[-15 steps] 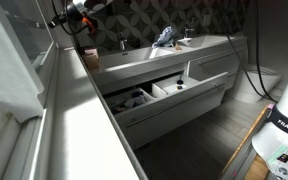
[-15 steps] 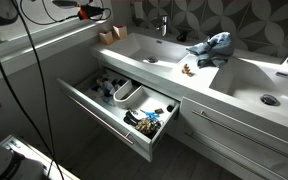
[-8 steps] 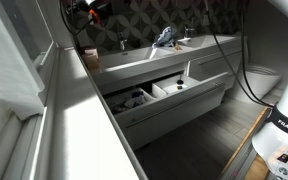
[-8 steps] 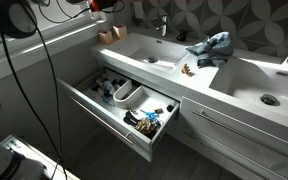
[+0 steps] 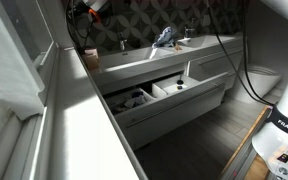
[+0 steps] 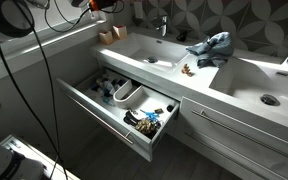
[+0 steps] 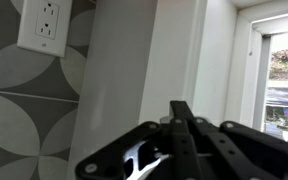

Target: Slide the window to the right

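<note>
Clear glass, the window (image 5: 9,55) lies right of the wall socket (image 7: 41,25) in the wrist view, frame edge upright. The fingers (image 7: 181,112), seemingly closed on nothing, hover between the two.

A home bathroom: double-sink vanity (image 6: 234,128), faucet (image 6: 164,25), open drawer (image 6: 99,118), patterned wall tiles (image 6: 244,15).

— Exterior views?
— Both face the worktop (image 5: 134,58) (image 6: 209,85) front edge, sharing the open drawer (image 5: 149,93) (image 6: 119,105): far along the ledge (image 5: 79,130) in an exterior view, close over the sink (image 6: 152,57) in an exterior view.
— Wrist?
— Close, facing the outlet (image 7: 40,24).
</note>
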Motion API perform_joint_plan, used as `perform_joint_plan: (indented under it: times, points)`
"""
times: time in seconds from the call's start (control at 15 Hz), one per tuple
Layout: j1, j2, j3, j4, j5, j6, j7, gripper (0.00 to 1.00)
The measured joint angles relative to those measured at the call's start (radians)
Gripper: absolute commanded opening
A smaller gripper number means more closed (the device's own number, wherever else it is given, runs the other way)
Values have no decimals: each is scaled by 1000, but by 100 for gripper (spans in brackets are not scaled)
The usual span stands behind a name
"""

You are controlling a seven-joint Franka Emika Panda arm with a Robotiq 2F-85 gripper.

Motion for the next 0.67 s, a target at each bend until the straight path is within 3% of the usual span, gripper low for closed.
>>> perform_joint_plan:
  times: [0.07, 0.13, 0.27, 0.67]
  points:
    - [11, -8, -31, -8, -18, -21, 44, 0]
    - [20, -23, -57, -24, -32, -48, 84, 26]
    - [35, -67, -97, -71, -43, -113, 148, 32]
    - [74, -282, -180, -310, -47, -306, 323, 74]
